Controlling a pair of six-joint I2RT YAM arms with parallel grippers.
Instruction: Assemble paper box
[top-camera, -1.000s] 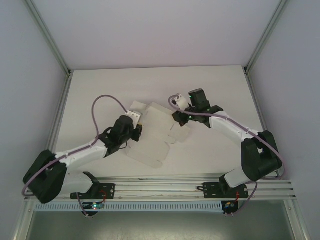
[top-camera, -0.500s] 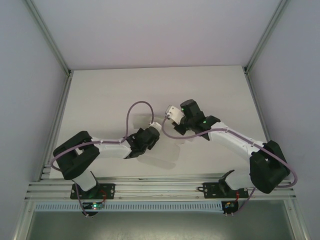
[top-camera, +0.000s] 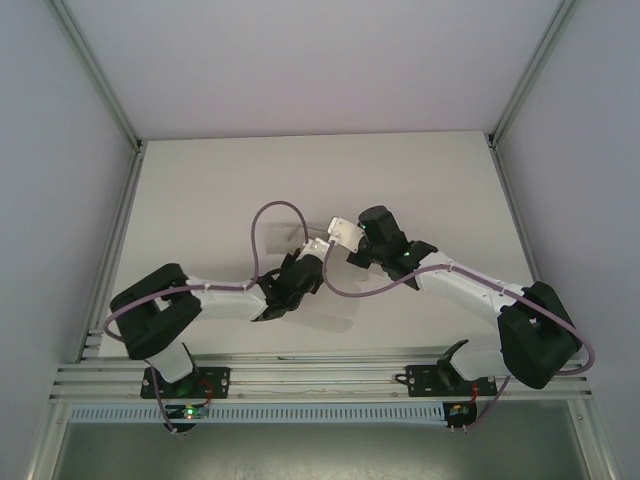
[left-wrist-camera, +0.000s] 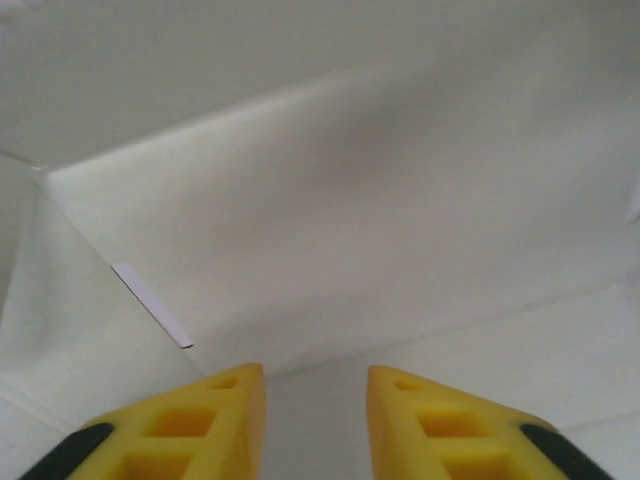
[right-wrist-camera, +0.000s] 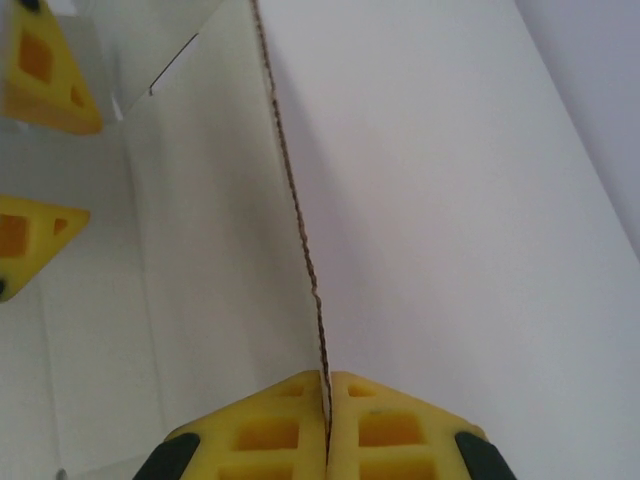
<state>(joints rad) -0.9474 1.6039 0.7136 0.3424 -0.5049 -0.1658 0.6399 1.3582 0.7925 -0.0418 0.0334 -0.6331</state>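
The paper box (left-wrist-camera: 350, 200) is white thin card, and its folded panels and creases stand close in front of my left gripper (left-wrist-camera: 315, 400). That gripper's yellow fingers are open with a bare gap between them. My right gripper (right-wrist-camera: 327, 385) is shut on the thin edge of one upright panel of the paper box (right-wrist-camera: 210, 250), and the brown cut edge runs up from between its fingers. The left gripper's fingers (right-wrist-camera: 40, 70) show beyond that panel. From above, the left gripper (top-camera: 312, 258) and right gripper (top-camera: 340, 240) meet at the table's middle, with the box barely distinct from the white table.
The white table (right-wrist-camera: 460, 200) stretches away to the right of the held panel. A purple cable loop (top-camera: 275, 215) arches above the left wrist. An aluminium rail (top-camera: 320, 375) runs along the near edge, and frame posts stand at the back corners.
My left arm moved a little further in toward the middle, and its fingers have parted. My right gripper stayed about where it was, still shut on the card.
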